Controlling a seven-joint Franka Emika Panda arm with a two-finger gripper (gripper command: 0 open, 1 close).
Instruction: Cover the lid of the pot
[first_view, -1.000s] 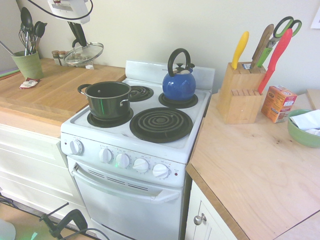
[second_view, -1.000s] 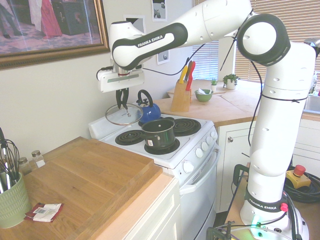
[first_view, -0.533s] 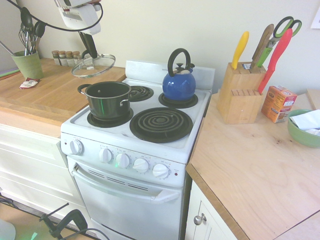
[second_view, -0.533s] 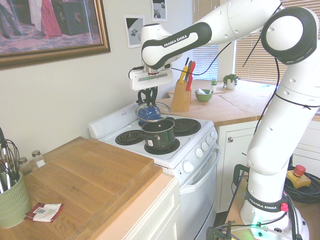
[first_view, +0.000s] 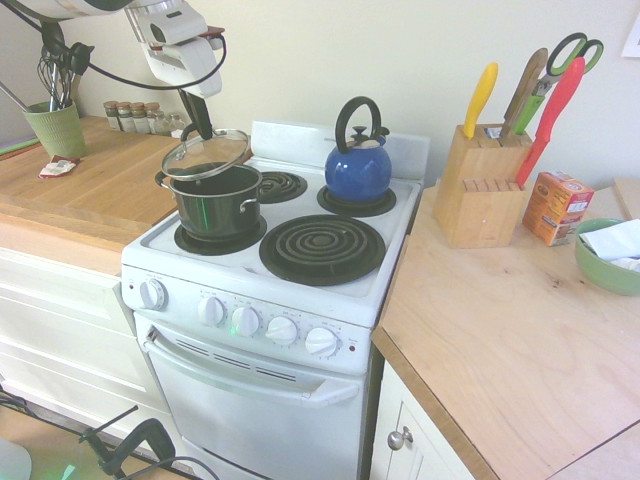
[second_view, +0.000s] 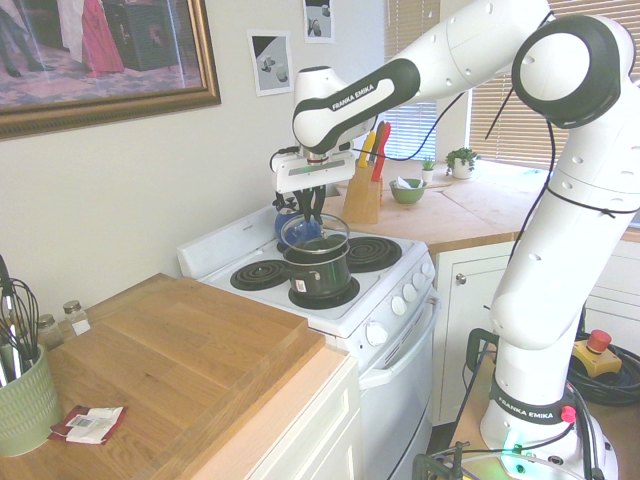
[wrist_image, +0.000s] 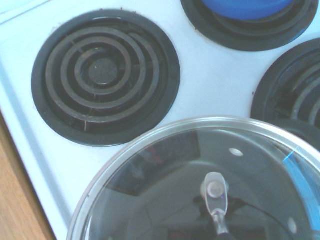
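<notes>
claw (first_view: 200, 131) closed on lid (first_view: 205, 155) knob | lid tilted above pot (first_view: 216, 203)

I see white stove (first_view: 300, 290) with blue kettle (first_view: 358, 168) on back right burner. Knife block (first_view: 481, 183) on bench (first_view: 500, 350) right of stove, orange box (first_view: 556, 206) and green bowl (first_view: 603, 262) beside it. Green utensil holder (first_view: 55, 128) far left, spice jars (first_view: 128, 115) near wall.

"FRANKA EMIKA" on arm (second_view: 350, 95)
</notes>
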